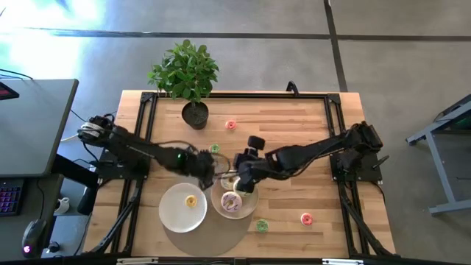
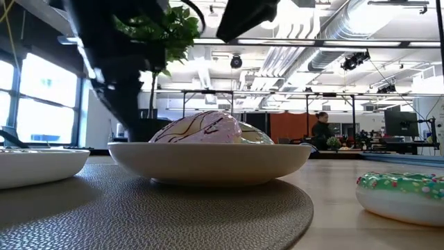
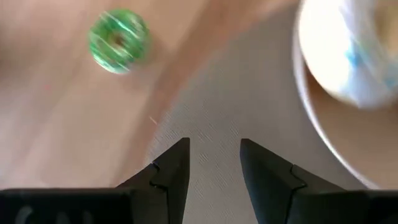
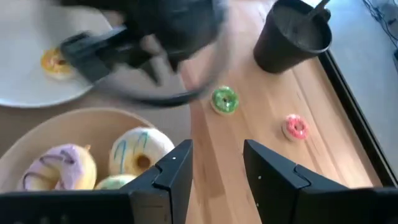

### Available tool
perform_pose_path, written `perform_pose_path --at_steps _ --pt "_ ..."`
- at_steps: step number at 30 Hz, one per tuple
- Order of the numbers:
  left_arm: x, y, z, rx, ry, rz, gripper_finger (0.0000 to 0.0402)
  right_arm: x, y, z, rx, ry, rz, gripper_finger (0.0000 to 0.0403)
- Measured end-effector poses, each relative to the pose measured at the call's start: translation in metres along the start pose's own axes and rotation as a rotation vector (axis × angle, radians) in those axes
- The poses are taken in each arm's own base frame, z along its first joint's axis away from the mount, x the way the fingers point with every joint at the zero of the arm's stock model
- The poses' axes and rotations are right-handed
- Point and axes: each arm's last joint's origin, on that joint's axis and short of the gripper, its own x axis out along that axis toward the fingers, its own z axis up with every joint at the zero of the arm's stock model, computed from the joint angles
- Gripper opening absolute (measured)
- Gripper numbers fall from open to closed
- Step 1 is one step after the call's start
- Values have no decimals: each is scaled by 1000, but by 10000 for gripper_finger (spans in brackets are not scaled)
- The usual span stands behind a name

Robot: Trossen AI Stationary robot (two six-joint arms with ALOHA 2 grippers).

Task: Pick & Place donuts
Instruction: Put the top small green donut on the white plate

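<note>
Both hands are open and empty: the left hand (image 3: pixel 214 165) hovers over the grey mat near a small green donut (image 3: pixel 118 40) on the counter (image 1: pixel 294 125), apparently its next pick, while the right hand (image 4: pixel 217 168) hangs beside the bowl (image 4: pixel 37 134) holding the larger donuts (image 4: pixel 140 152).

A potted plant (image 1: pixel 188 77) stands on the far side of the wooden table (image 1: pixel 294 121), left of middle. A white plate and a beige bowl sit side by side on a round grey mat (image 1: pixel 206 235) at the near edge. A desk (image 1: pixel 33 129) stands left of the table. A person (image 2: pixel 321 129) stands far off in the room.
</note>
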Motion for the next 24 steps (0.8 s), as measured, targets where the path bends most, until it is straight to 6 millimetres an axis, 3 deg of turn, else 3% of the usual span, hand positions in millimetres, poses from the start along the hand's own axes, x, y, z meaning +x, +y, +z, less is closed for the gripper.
perform_pose_path --at_steps 6,12,18,24 --pt "13 26 29 -37 -58 14 138 -8 11 -8 33 32 -12 139" --pt "34 32 47 -16 -102 -43 138 -18 23 -21 36 94 -8 139" --pt "62 35 46 -6 -52 11 138 -29 31 -35 74 145 -83 139" --pt "75 37 44 -17 -49 88 138 -40 43 -42 77 110 -115 139"
